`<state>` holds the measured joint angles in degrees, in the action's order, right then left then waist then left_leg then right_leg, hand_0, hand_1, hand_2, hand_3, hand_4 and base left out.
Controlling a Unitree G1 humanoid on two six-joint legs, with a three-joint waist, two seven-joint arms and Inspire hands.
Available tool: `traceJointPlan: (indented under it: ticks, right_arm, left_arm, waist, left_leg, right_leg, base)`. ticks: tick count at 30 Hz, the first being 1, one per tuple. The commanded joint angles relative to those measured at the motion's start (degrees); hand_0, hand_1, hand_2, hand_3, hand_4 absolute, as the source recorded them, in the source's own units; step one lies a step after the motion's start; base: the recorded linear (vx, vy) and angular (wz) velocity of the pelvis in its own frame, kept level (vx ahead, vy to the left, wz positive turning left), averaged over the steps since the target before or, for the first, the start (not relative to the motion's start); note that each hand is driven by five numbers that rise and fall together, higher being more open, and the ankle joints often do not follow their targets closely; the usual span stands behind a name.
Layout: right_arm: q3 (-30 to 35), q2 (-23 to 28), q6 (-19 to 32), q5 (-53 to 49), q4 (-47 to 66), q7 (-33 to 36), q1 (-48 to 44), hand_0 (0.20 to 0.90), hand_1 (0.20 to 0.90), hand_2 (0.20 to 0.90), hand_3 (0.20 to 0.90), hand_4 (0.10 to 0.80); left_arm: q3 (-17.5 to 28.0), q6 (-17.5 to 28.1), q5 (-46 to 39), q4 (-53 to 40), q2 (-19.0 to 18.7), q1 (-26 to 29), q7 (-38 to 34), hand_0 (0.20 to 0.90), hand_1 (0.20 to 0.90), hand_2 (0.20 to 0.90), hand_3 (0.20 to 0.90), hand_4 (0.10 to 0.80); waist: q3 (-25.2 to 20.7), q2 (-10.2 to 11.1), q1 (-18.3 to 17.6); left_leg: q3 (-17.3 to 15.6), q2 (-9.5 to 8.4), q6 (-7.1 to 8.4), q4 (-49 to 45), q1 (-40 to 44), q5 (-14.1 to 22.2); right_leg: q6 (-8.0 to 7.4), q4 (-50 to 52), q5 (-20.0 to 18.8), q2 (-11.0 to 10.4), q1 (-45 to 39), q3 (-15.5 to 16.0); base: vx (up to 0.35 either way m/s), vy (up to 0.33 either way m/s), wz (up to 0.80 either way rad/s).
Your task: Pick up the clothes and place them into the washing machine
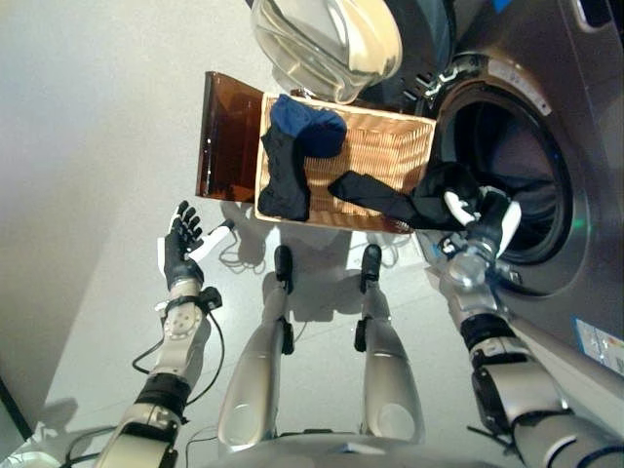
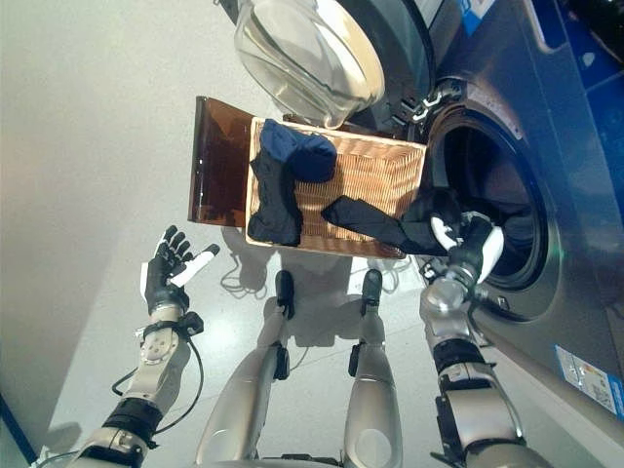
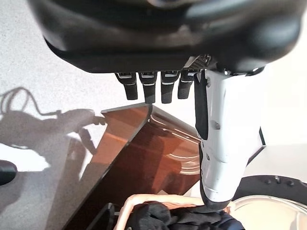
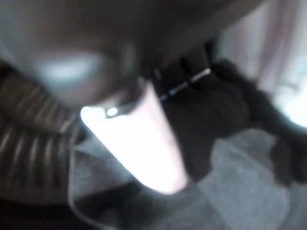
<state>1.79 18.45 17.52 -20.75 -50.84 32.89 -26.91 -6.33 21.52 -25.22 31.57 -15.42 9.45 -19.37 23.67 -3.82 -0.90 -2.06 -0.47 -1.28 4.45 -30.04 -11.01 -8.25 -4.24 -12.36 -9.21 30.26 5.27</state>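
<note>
1. A black garment (image 1: pixel 409 200) stretches from the right half of the wicker basket (image 1: pixel 390 146) over its right rim to the mouth of the washing machine (image 1: pixel 546 156), right of centre in the eye views.
2. The right hand (image 1: pixel 485 216) is at the garment's bunched end, fingers curled into the dark cloth, white thumb showing against it, right at the lower left edge of the drum opening.
3. The right arm comes up from the lower right, forearm nearly straight, wrist pointed at the drum.
4. In the basket's left half, more dark clothes (image 1: pixel 283 175) lie in a strip, with a blue piece (image 1: pixel 307 122) at the upper end.
5. A brown tinted panel (image 1: pixel 226 136) stands along the basket's left side.
6. The machine's round glass door (image 1: pixel 322 39) hangs open above the basket, at the top centre.
7. The left hand (image 1: pixel 181 244) hovers over the floor at centre left, well apart from the basket, fingers spread and straight, holding nothing.
</note>
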Motion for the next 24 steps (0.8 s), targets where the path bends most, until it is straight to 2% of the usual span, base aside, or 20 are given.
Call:
traceJointPlan:
  ticks: [1,8,13,17,24]
  right_arm:
    - [1.65,-0.29,9.21,-12.96,1.96,-5.02,2.44,0.200,0.200,0.200,0.200,0.300]
    - [8.92,-4.25,14.77,-40.11,-0.01,-16.36,0.57,0.200,0.200,0.200,0.200,0.300]
    - [12.30,-4.03,15.79,-50.27,-1.87,-19.12,-3.58,0.200,0.200,0.200,0.200,0.300]
    - [15.19,-1.35,16.51,-56.26,-4.50,-19.76,-9.41,0.200,0.200,0.200,0.200,0.300]
    - [20.88,6.64,19.26,-65.19,-8.94,-18.07,-21.27,0.200,0.200,0.200,0.200,0.300]
  left_arm:
    - [3.94,3.52,0.05,-0.81,-1.18,-2.06,-1.03,0.900,0.900,0.900,0.900,0.800]
    - [3.96,3.06,-2.08,-0.66,-0.29,-2.03,0.19,0.900,0.900,0.900,0.900,0.800]
    - [3.51,2.69,-4.04,0.04,0.17,-1.87,1.26,0.900,0.900,0.900,0.900,0.800]
    - [2.60,2.51,-5.47,-0.56,0.20,-2.18,2.43,0.900,0.900,0.900,0.900,0.800]
    - [0.11,1.60,-6.33,-1.41,-0.99,-2.92,4.14,0.900,0.900,0.900,0.900,0.800]
  waist:
    - [-4.73,1.36,0.98]
    - [-4.88,0.36,1.04]
    - [-5.19,-0.31,1.59]
    - [-5.57,-1.35,2.55]
    - [-6.36,-3.27,4.35]
  left_leg:
    - [-0.41,-0.69,4.57,-4.18,-0.93,5.38]
    - [-0.38,-0.58,4.75,-3.34,-0.34,5.45]
    - [-0.52,-0.78,4.84,-3.07,-0.42,5.46]
    - [-0.41,-0.88,4.84,-2.44,-0.47,5.37]
    - [-0.49,-1.03,5.10,-0.88,-0.40,4.92]
  right_leg:
    - [0.85,1.68,2.05,-0.12,-0.39,0.63]
    - [0.97,1.17,2.45,-0.06,-0.80,0.65]
    - [1.04,1.10,2.59,-0.10,-0.56,0.57]
    - [0.95,0.95,2.72,-0.20,-0.23,0.41]
    - [0.90,0.92,3.00,-0.16,0.62,-0.30]
  base:
    - [0.000,0.000,0.00]
    - [0.019,-0.004,0.00]
    - [0.000,0.000,0.00]
    - [0.032,-0.008,0.01]
    - [0.033,-0.001,-0.03]
